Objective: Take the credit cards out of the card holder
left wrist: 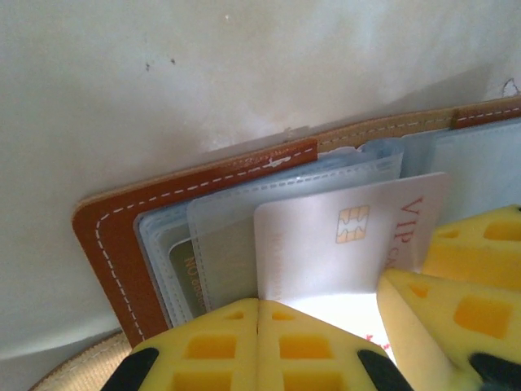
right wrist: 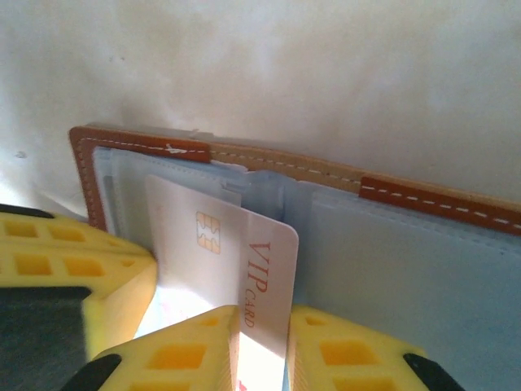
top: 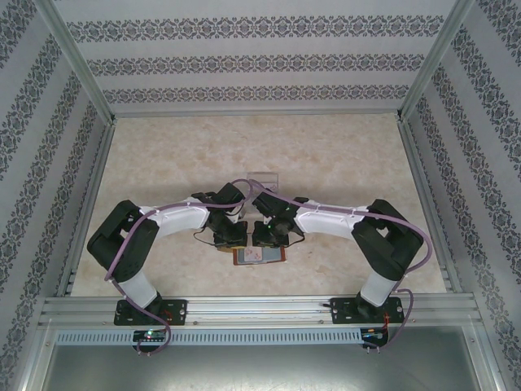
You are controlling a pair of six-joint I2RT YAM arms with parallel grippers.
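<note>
One open card holder [top: 259,256] lies near the marbled table's [top: 342,155] front edge. The yellow, grid-moulded left gripper [left wrist: 259,346] is clenched on nothing, tips together at the stitched reddish-brown leather's clear sleeves [left wrist: 228,212]. The right gripper [right wrist: 262,350] is closing on a glossy, round-cornered white chip card [right wrist: 220,244].
</note>
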